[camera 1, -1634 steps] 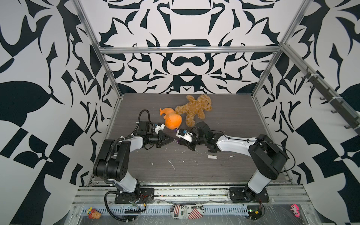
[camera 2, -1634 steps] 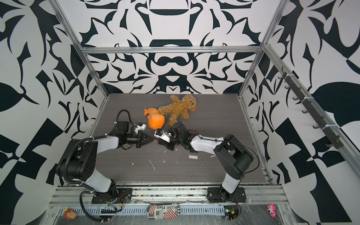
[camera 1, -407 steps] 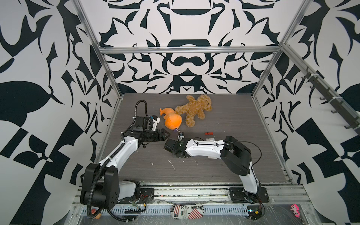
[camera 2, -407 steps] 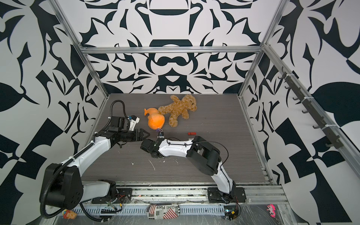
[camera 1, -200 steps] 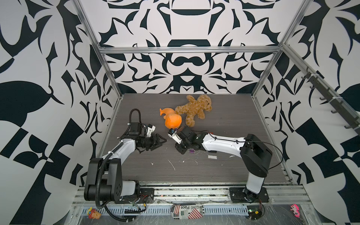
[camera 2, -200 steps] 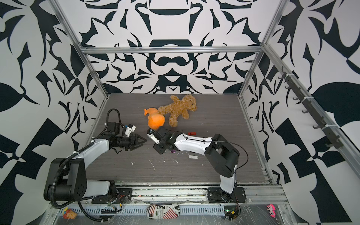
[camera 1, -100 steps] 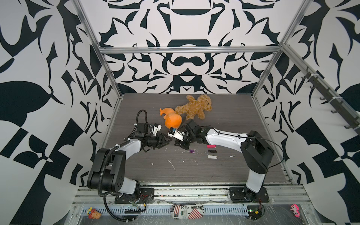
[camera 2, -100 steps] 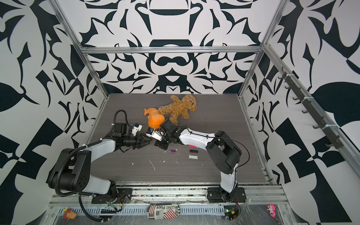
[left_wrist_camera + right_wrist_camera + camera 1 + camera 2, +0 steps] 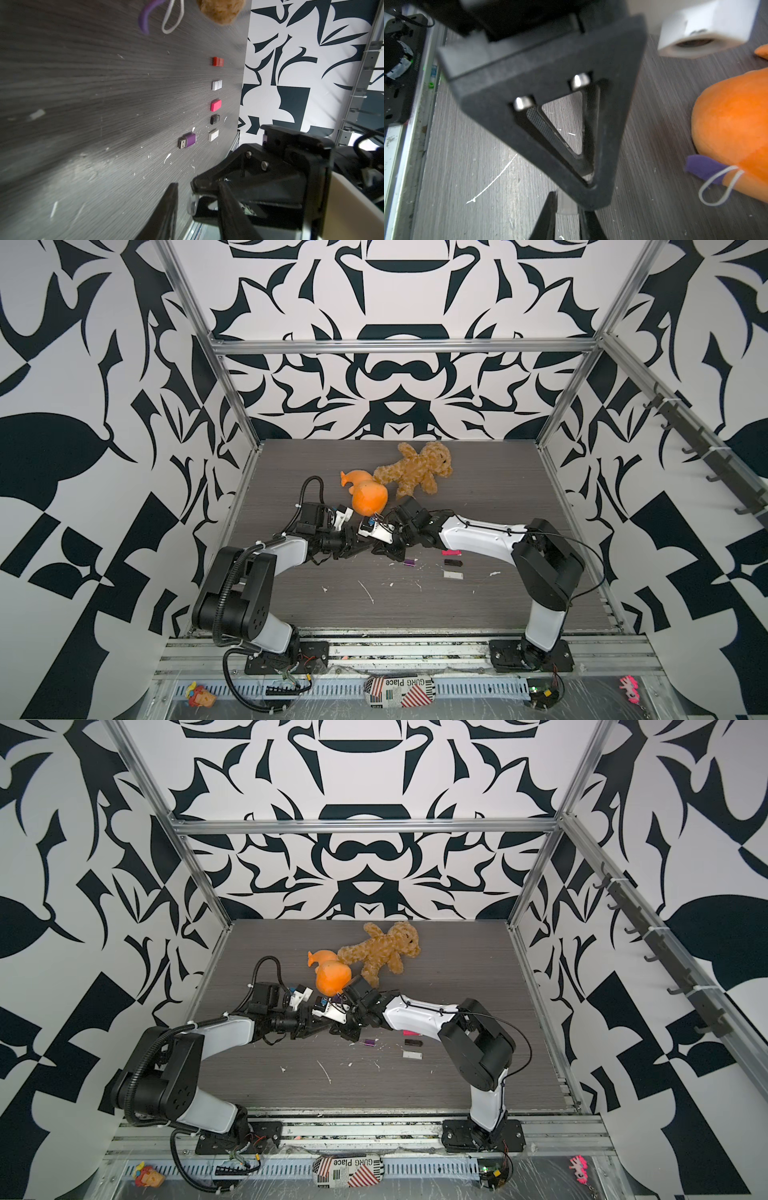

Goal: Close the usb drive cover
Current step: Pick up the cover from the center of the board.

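The purple usb drive [image 9: 409,562] [image 9: 187,141] lies flat on the grey table with its metal plug bare. Its clear cover [image 9: 566,204] [image 9: 192,204] is pinched in my right gripper [image 9: 568,217], which is shut on it above the table. My left gripper [image 9: 197,209] faces it tip to tip, jaws narrowly apart with the cover between them and a gap on one side. In both top views the two grippers meet left of the drive, the left gripper [image 9: 355,548] and the right gripper [image 9: 380,549].
A pink drive [image 9: 451,552], a black one [image 9: 453,562] and a white one [image 9: 453,574] lie right of the purple drive; the left wrist view shows more in a row. An orange plush [image 9: 369,497] and a teddy bear [image 9: 417,472] sit just behind the grippers.
Over the last second the two grippers came together tip to tip in front of the orange plush. The left jaws have narrowed around the cover held by the right gripper.
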`<state>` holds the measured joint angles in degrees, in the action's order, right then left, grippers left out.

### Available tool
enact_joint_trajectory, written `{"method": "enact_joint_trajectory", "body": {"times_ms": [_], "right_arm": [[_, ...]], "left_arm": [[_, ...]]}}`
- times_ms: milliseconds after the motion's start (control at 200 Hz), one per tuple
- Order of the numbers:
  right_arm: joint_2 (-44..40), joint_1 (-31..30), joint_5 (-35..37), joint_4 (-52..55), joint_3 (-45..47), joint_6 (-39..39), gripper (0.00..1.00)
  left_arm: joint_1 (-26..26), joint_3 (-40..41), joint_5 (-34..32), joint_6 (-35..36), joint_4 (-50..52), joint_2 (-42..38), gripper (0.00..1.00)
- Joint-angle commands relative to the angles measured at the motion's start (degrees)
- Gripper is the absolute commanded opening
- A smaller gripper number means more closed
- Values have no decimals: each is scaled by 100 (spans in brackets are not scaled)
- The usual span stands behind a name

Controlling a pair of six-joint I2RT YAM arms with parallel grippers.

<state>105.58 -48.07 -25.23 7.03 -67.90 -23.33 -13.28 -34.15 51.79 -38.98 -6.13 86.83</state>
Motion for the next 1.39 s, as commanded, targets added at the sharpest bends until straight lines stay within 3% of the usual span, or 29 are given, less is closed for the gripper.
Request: {"method": "enact_joint_trajectory", "body": {"times_ms": [0,235,910,1390], "right_arm": [[-310,9,5,-348,151,-84,16],[-384,9,-66,-505,275,-155,17],[-588,11,-140,-1070,539,21,15],[-540,80,-296,-1765,620,824,14]], "left_arm": [[-29,200,61,-45,76,-235,35],[-117,330,-55,43,200,-421,33],[-480,304,-258,-388,-525,53,31],[-535,275,-187,-623,-847,209,19]]}}
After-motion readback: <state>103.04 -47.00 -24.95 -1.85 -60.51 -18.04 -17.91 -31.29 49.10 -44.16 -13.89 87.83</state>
